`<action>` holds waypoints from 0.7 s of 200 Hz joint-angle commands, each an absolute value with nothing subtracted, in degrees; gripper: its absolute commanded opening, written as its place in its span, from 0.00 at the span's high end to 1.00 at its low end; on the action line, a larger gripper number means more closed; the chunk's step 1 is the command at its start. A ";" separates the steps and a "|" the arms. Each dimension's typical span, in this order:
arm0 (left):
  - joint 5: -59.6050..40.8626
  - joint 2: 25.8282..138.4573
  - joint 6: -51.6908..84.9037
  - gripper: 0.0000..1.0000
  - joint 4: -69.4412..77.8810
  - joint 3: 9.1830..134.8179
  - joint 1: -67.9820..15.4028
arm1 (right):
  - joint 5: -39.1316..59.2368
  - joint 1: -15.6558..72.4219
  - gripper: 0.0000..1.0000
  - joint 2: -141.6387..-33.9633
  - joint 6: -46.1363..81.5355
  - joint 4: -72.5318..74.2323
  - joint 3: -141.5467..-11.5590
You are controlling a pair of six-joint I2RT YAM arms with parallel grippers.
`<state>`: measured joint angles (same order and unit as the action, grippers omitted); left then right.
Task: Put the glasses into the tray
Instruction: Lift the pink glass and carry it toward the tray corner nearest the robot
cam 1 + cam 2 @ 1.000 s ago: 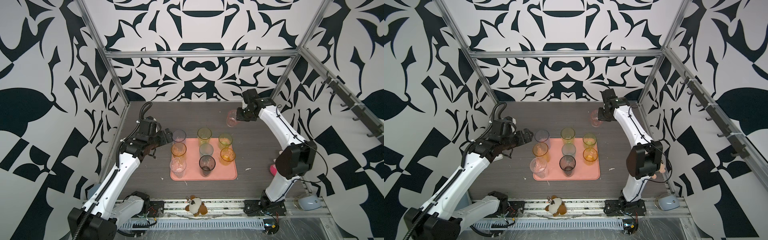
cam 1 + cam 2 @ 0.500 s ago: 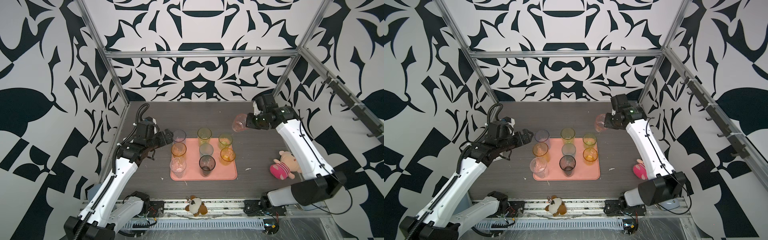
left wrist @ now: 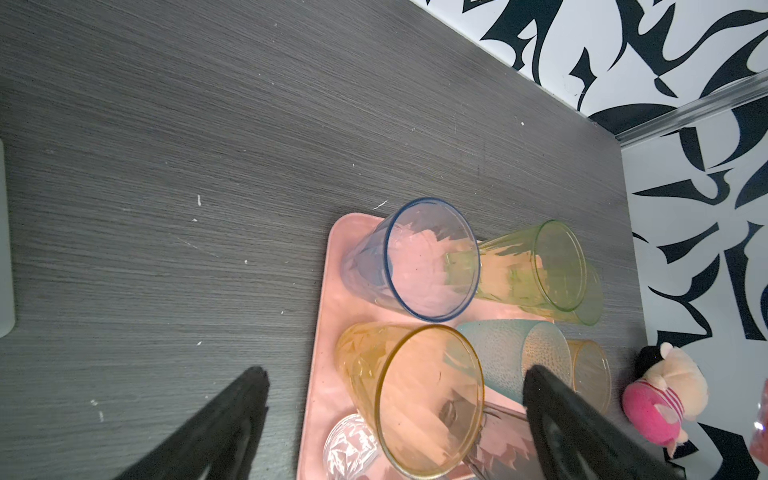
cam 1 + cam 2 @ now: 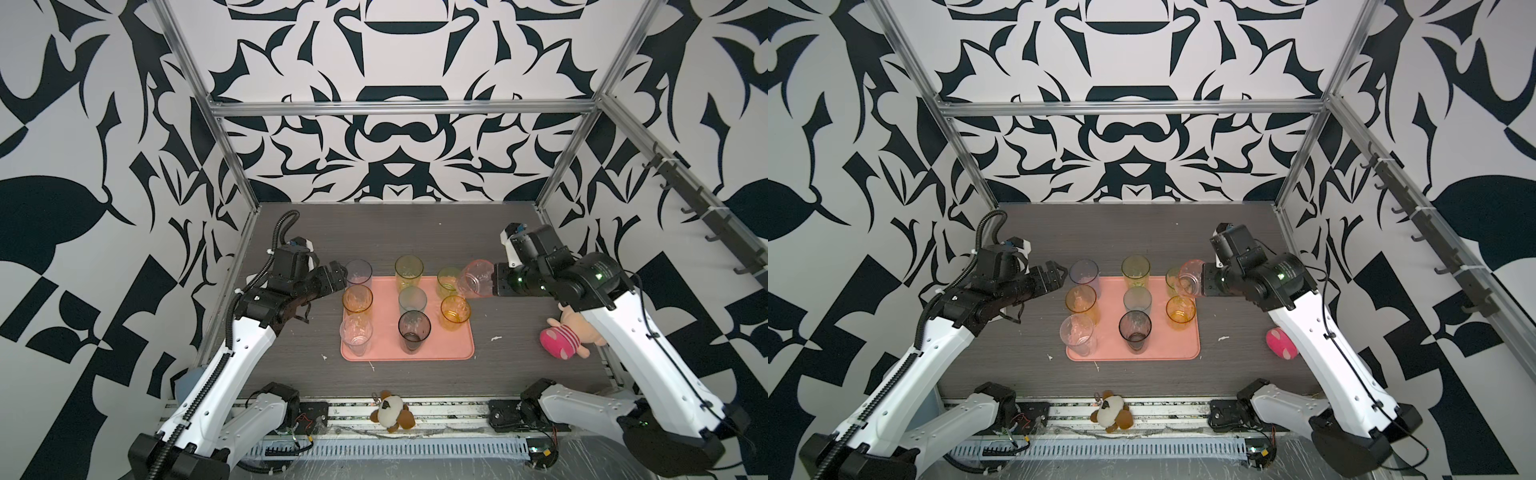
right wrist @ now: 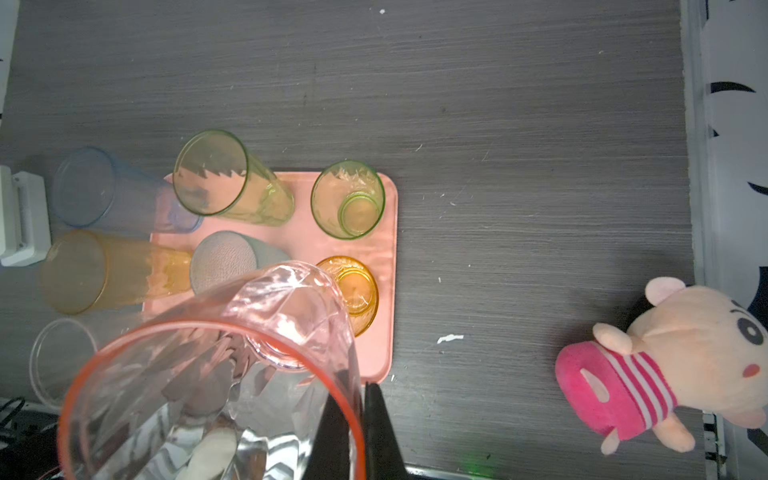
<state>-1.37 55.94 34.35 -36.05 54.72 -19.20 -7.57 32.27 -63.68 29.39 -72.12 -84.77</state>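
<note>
The right gripper (image 4: 494,279) is clamped tight on the rim of the pink glass (image 4: 475,277). In the right wrist view its fingers (image 5: 380,430) pinch the wall, one inside and one outside. The glass hangs in the air almost on its side, base toward the tray (image 4: 451,347) and mouth toward the gripper, by the tray's far right corner. From above it is hard to judge whether it is over the rim or just outside it. Just beside its base stands the short green glass (image 4: 448,279), and nearer the front is the short orange glass (image 4: 455,311). The middle column holds the tall yellow-green glass (image 4: 408,270), the teal glass (image 4: 412,299) and the grey glass (image 4: 413,330). The left column holds the blue glass (image 4: 358,272), the tall orange glass (image 4: 357,298) and the clear glass (image 4: 355,334). All eight stand upright on the tray. The left gripper (image 4: 340,275) has its jaws spread wide and holds nothing; it hovers just left of the blue glass, at the tray's far left corner. The tray lies in the middle of the table (image 4: 415,232). A pink plush (image 4: 561,341) lies to the right, well apart from the tray, and a brown plush (image 4: 390,415) sits on the front rail.
</note>
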 commanded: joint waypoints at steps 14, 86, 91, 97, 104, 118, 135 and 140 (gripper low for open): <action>-2.28 56.21 34.80 0.01 -35.54 54.92 -19.34 | -14.21 40.23 1.00 -61.46 36.07 -77.42 -83.66; -2.58 55.99 35.60 0.01 -35.08 53.88 -19.27 | -13.87 51.97 1.00 -62.11 43.60 -77.46 -78.28; -2.56 55.81 35.59 0.01 -35.07 53.79 -19.31 | -13.84 52.51 1.00 -62.14 43.93 -77.11 -77.32; -2.42 55.58 35.64 0.01 -35.15 53.64 -19.32 | -13.76 52.98 1.00 -62.07 44.25 -76.69 -76.24; -2.45 55.47 35.68 0.01 -35.07 53.48 -19.31 | -13.80 53.41 1.00 -61.96 44.67 -76.18 -74.94; -2.37 55.24 35.74 0.00 -35.06 53.22 -19.34 | -13.62 53.52 1.00 -61.60 45.54 -74.82 -71.67; -2.50 55.54 35.94 0.01 -34.56 52.99 -19.29 | -13.04 53.55 1.00 -60.39 47.01 -71.72 -66.72; -2.71 55.76 36.03 0.01 -34.52 53.04 -19.39 | -12.70 53.53 1.00 -59.94 47.25 -70.46 -65.48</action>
<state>-2.00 56.10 35.16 -35.40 54.02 -19.20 -12.01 53.30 -61.80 43.83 -75.18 -69.97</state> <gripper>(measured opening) 0.994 0.049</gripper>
